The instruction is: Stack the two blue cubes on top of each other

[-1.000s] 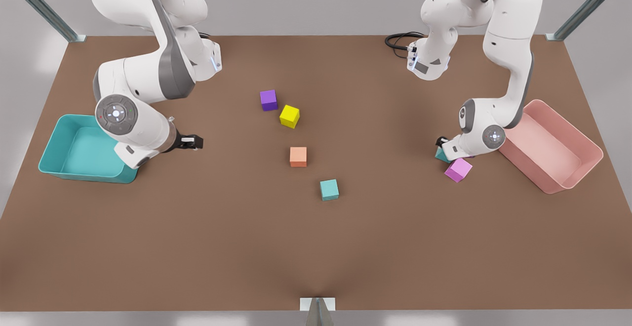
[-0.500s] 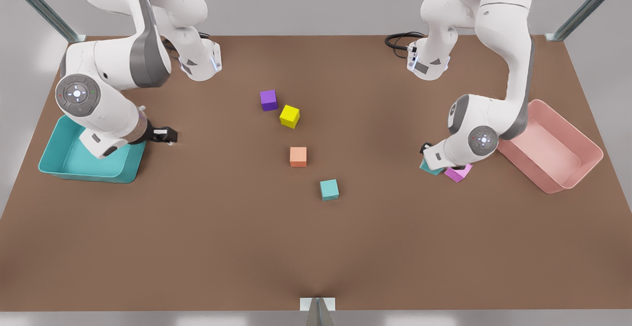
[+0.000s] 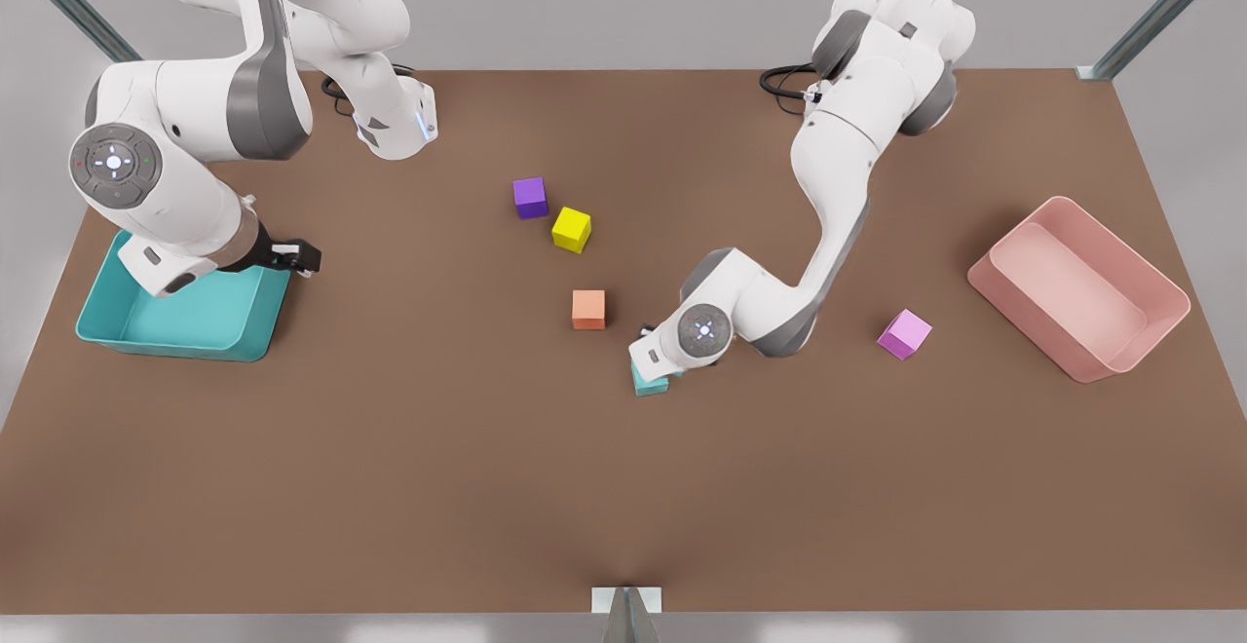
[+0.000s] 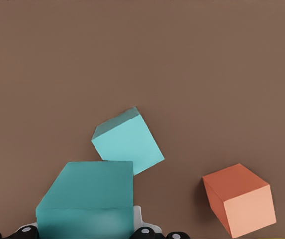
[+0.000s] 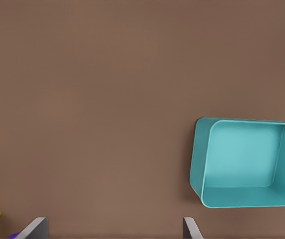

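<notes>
One blue cube [image 4: 85, 196] is held in my left gripper [image 4: 85, 233], which is shut on it. It hangs just above and slightly off to one side of the second blue cube [image 4: 128, 141], which rests on the brown table. In the front view my left gripper [image 3: 647, 355] sits near the table's middle, and its wrist covers most of the pair of blue cubes [image 3: 651, 383]. Whether the two touch is hidden. My right gripper [image 3: 302, 257] waits open beside the teal bin, its two fingers [image 5: 34, 228] standing wide apart.
An orange cube [image 3: 588, 309] lies close to the pair, also seen as the orange cube [image 4: 239, 199]. Farther back sit a yellow cube [image 3: 571, 230] and a purple cube [image 3: 530, 197]. A pink cube [image 3: 904, 334] and pink bin [image 3: 1150, 331] are at the front view's right, the teal bin [image 3: 166, 348] at its left.
My left gripper has carried a blue cube from beside the pink cube toward the front view's left, over the other blue cube. My right gripper has drawn back toward the teal bin.
</notes>
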Robot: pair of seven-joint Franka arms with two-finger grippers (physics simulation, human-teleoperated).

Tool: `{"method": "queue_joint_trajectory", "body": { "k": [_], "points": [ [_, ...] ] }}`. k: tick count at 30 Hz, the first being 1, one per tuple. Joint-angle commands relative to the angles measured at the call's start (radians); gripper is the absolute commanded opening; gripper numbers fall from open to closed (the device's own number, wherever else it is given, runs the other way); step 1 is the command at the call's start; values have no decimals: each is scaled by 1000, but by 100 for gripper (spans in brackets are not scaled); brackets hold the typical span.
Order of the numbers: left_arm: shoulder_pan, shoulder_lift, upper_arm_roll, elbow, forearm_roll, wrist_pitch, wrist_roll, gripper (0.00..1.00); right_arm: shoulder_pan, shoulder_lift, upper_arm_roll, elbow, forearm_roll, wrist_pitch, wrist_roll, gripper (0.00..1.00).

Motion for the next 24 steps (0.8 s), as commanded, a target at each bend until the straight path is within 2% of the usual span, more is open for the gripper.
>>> {"method": "queue_joint_trajectory", "body": {
  "k": [1, 14, 15, 16, 24],
  "points": [
    [-16, 22, 5, 33, -8, 38, -555, 61, 1, -1, 1, 0, -2, 2, -19, 100],
    [-30, 52, 3, 53, -9, 87, -569, 62, 1, 9, 6, 3, -4, 3, -21, 100],
    [-32, 52, 3, 53, -9, 87, -569, 67, 1, 9, 6, 3, -4, 3, -21, 100],
    [-30, 53, 5, 51, -8, 87, -569, 100, 1, 9, 6, 3, -4, 2, -21, 100],
    [-32, 59, 3, 45, -9, 86, -569, 100, 1, 15, 7, 1, -4, 3, -21, 100]
  ]
}}
